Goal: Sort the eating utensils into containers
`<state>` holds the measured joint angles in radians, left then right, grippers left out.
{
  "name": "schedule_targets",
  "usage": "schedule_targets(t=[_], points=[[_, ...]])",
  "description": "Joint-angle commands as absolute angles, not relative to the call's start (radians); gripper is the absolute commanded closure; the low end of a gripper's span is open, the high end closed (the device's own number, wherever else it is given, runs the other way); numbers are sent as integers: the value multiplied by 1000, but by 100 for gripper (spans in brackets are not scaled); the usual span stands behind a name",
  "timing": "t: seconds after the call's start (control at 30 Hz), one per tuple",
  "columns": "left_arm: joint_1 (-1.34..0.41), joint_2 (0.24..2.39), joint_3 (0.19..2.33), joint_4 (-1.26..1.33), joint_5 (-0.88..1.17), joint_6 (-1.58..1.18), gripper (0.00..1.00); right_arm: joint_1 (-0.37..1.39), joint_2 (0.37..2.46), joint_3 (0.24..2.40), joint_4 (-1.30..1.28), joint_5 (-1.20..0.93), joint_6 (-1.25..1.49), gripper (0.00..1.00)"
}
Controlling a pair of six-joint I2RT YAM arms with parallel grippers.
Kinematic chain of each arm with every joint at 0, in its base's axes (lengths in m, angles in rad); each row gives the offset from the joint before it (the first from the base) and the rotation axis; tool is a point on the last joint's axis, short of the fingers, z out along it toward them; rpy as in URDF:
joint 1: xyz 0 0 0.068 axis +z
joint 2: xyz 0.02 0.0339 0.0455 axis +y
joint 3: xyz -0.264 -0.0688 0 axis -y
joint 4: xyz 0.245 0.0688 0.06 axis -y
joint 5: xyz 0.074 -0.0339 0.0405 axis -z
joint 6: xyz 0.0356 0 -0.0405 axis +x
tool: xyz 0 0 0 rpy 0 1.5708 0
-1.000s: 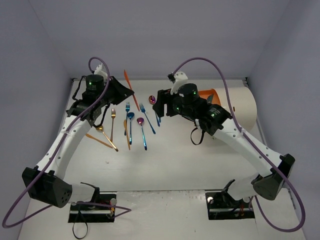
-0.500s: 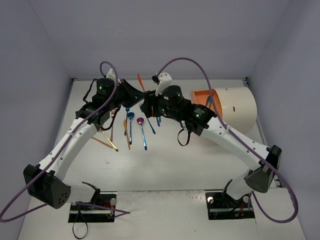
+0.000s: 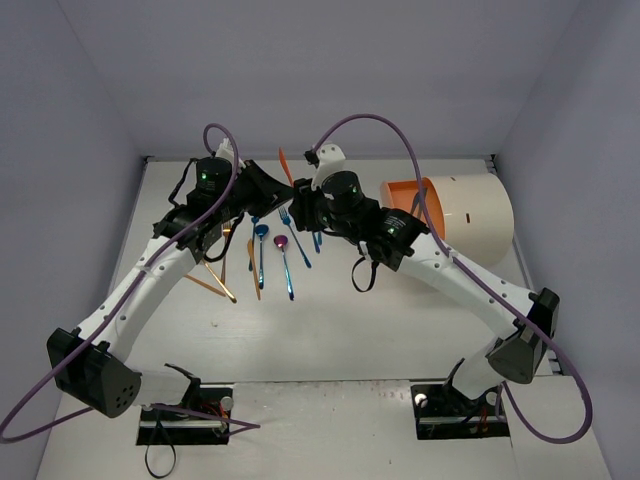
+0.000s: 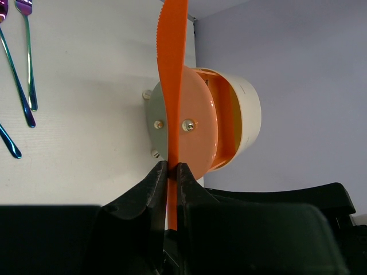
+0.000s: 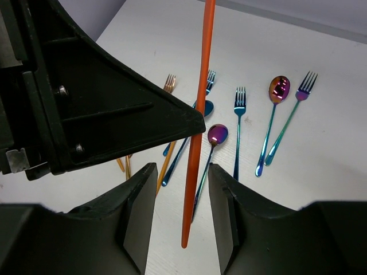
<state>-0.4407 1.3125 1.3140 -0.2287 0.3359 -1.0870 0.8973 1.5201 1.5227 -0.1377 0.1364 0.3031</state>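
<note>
While pinching the orange knife point(image 4: 172, 86) in the closed left tool point(image 4: 168, 166), holds it aloft. Straddles its free end with the open right tool point(image 5: 181, 172), fingers clear of it.

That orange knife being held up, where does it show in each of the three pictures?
Top external: the orange knife is a small sliver at upper centre.
Left wrist: upright at centre, clamped in the left gripper.
Right wrist: upright at centre, between the spread fingers of the right gripper.
Shared landmark: the blue utensils on the table.
</note>
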Motion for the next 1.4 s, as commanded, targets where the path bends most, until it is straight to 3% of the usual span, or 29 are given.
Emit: schedule_targets(t=[0.0, 0.37, 0.47, 0.5, 0.63, 0.73, 1.0, 1.17, 1.37], points=[[-451, 1269, 1349, -172, 344, -1097, 100, 902, 1524, 1540, -65, 177, 282, 65], [-469, 1268, 1348, -189, 347, -1078, 100, 902, 1512, 1526, -66, 217, 283, 98], [-471, 1255, 1349, -223, 329, -1031, 100, 900, 1495, 1513, -67, 255, 289, 100], [-471, 1247, 1350, -246, 311, -1005, 94, 899, 1488, 1506, -68, 269, 291, 100], [-471, 1200, 1358, -361, 205, -890, 52, 891, 1460, 1474, -85, 334, 307, 100], [-469, 1152, 1370, -458, 85, -776, 37, 869, 1442, 1462, -126, 404, 324, 100], [-468, 1036, 1297, -622, -271, -532, 35, 673, 1329, 1387, -229, 507, 451, 100], [-464, 1030, 1229, -663, -328, -507, 35, 586, 1286, 1357, -306, 551, 474, 100], [-460, 1064, 1189, -664, -317, -512, 35, 461, 1244, 1270, -324, 461, 509, 100]])
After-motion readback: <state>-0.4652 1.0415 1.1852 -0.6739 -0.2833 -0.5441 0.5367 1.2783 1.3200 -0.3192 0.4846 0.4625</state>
